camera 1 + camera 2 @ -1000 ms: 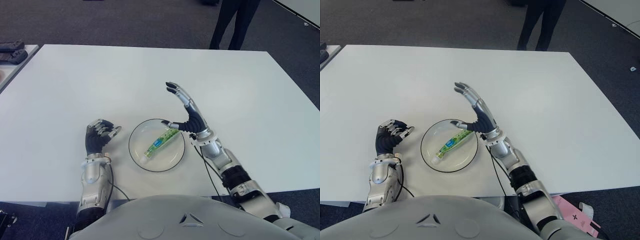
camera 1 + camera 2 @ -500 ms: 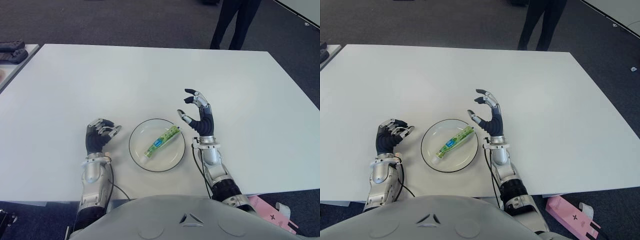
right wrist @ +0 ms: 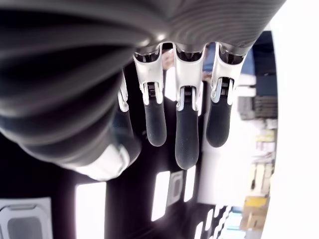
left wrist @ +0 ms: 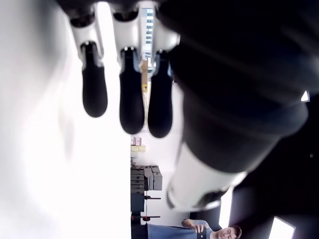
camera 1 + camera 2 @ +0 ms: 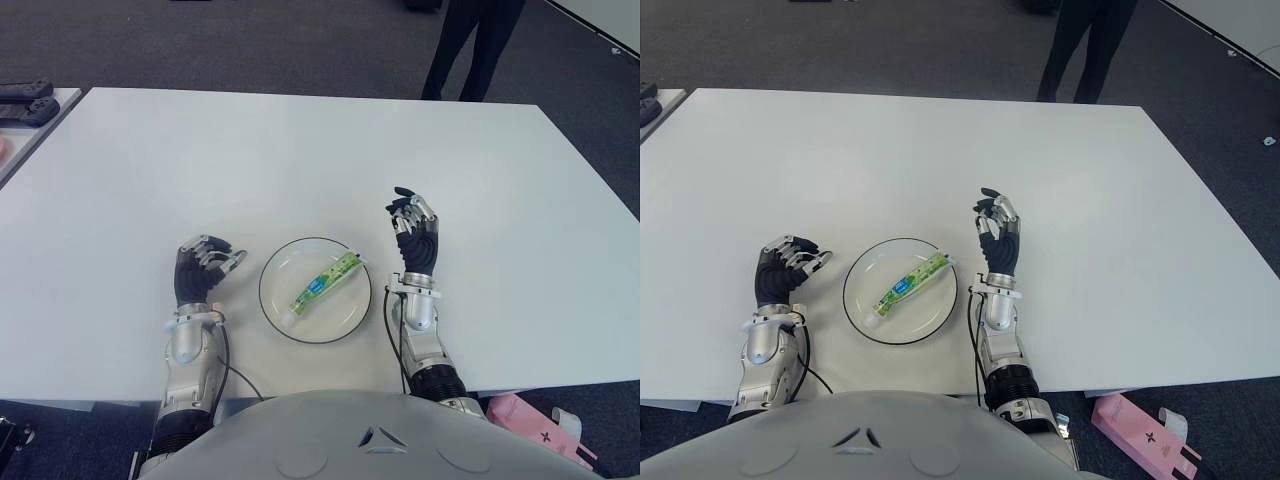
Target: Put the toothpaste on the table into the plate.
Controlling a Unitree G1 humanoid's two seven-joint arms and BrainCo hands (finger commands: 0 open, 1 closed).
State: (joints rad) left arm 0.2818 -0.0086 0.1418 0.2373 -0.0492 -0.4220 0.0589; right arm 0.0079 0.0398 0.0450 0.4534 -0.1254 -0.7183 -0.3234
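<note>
Item: toothpaste [image 5: 322,284], lying diagonally in the plate [image 5: 279,310], just left of my right robot hand [image 5: 414,235].
Change: that hand has let go, pulled back off the plate and curled its fingers, holding nothing; I judge placement done.
Pose: upright beside the rim.
Left robot hand [image 5: 201,270]: curled, empty, left of plate over the worktop [image 5: 300,160].

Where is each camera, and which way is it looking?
Left eye view: on the head, looking down at the white table; shows both hands.
Right eye view: beside it, same scene; green toothpaste tube lies in the round black-rimmed plate between curled left hand and right hand.
Left wrist view: on that wrist, looking along its own dark fingers.
Right wrist view: likewise, own fingers.
</note>
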